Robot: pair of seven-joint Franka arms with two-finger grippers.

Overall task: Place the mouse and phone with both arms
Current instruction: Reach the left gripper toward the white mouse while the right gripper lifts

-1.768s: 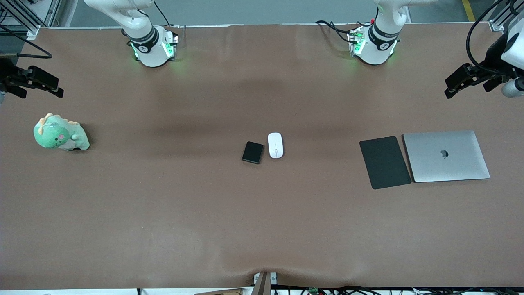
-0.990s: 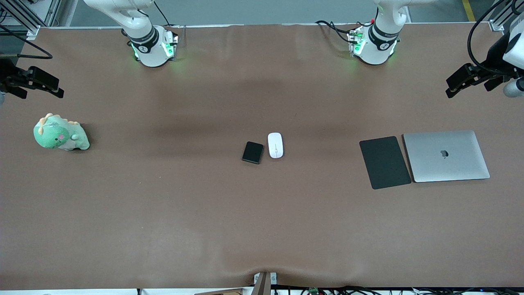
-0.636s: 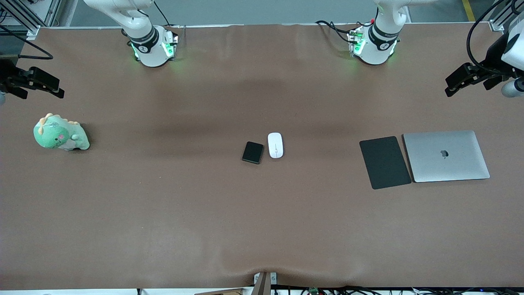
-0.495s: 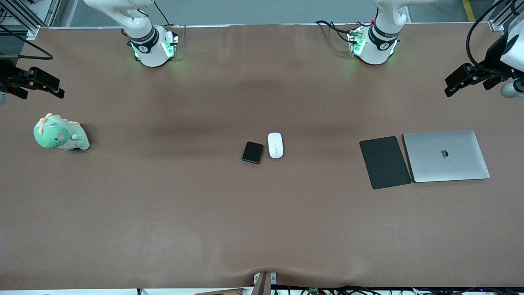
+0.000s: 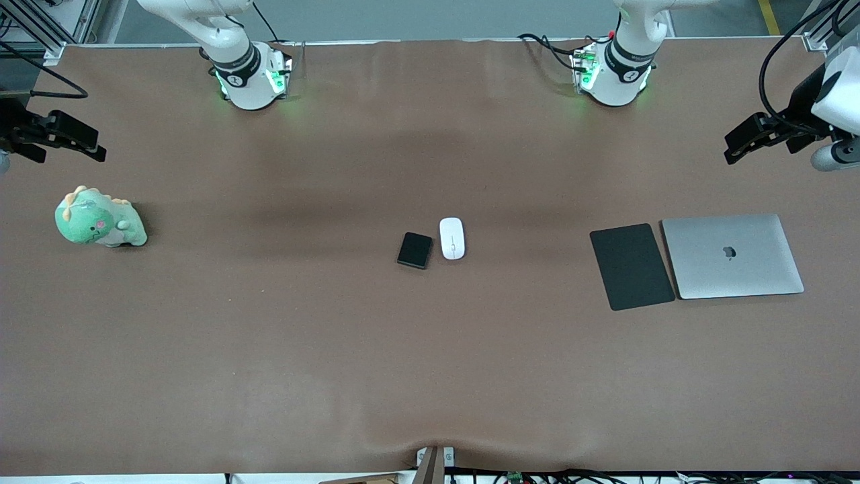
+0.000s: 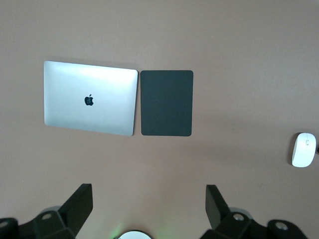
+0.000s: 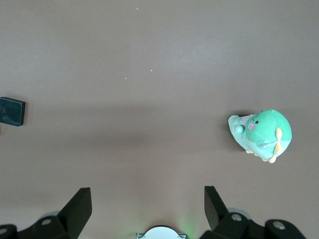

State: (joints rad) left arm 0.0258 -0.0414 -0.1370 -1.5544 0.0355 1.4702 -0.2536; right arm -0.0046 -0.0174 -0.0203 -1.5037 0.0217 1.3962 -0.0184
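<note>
The white mouse (image 5: pixel 452 238) lies at the table's middle, with the small black phone (image 5: pixel 414 250) beside it toward the right arm's end. The mouse also shows in the left wrist view (image 6: pixel 304 149), and the phone in the right wrist view (image 7: pixel 12 111). My left gripper (image 5: pixel 742 143) hangs open and empty high over the left arm's end of the table; in its wrist view it (image 6: pixel 148 199) is over bare table. My right gripper (image 5: pixel 64 138) is open and empty high over the right arm's end; in its wrist view it (image 7: pixel 147 199) is over bare table.
A matte black pad (image 5: pixel 631 266) and a shut silver laptop (image 5: pixel 732 255) lie side by side toward the left arm's end. A green plush dinosaur (image 5: pixel 99 220) sits toward the right arm's end. The arm bases (image 5: pixel 252 75) stand along the table's back edge.
My left gripper has shifted slightly toward the table's middle. The right gripper, the mouse and the phone have not visibly moved.
</note>
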